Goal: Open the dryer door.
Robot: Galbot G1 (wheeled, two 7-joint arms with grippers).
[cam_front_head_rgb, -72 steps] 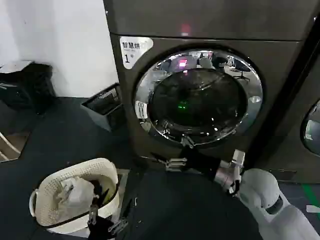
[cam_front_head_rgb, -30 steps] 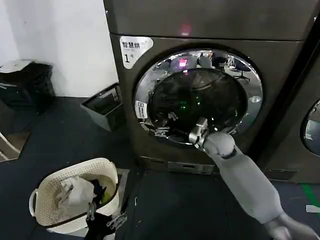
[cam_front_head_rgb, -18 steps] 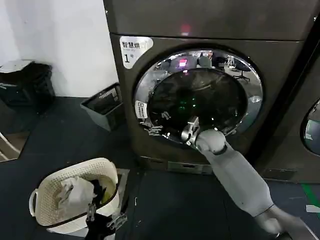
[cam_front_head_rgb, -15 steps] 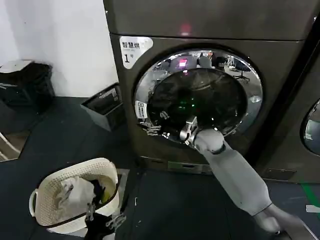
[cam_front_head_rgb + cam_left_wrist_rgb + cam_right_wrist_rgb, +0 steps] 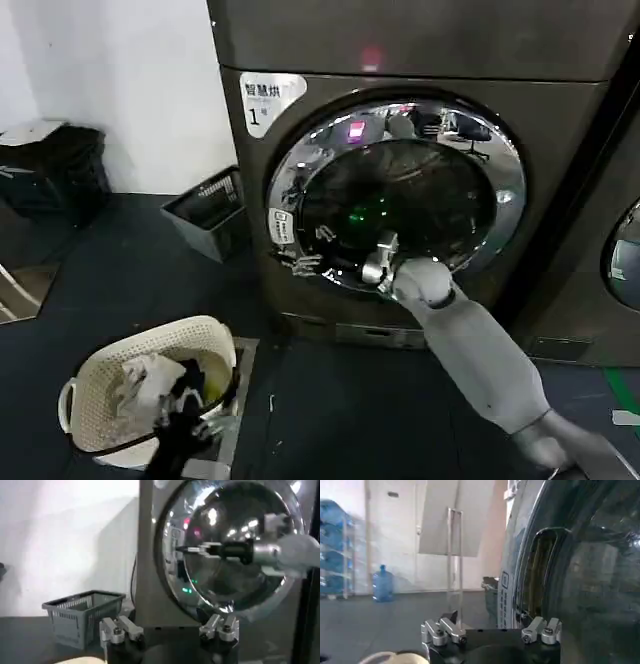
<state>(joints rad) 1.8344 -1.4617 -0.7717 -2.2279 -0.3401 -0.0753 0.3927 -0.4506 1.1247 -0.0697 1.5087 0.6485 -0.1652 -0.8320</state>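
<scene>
The dryer (image 5: 560,110) is a dark machine with a white "1" label (image 5: 268,100). Its round dryer door (image 5: 400,195) has a chrome ring (image 5: 505,215) around dark glass. The door's left edge stands slightly out from the front. My right gripper (image 5: 300,263) is open at the ring's lower left edge. In the right wrist view my right gripper (image 5: 490,630) has the door's rim (image 5: 512,580) just ahead of one finger (image 5: 542,629). The left wrist view shows the door (image 5: 235,535) with the right gripper (image 5: 186,549) at its edge. My left gripper (image 5: 185,435) is open, low beside the laundry basket.
A white laundry basket (image 5: 100,370) with clothes sits on the dark floor at lower left. A grey crate (image 5: 205,210) stands against the wall left of the dryer. A second machine's round door (image 5: 625,255) shows at the far right.
My right arm rose from just below the door to its lower left edge. The reflections in the door have since shifted and its left edge has come slightly outward. The left gripper shifted a little.
</scene>
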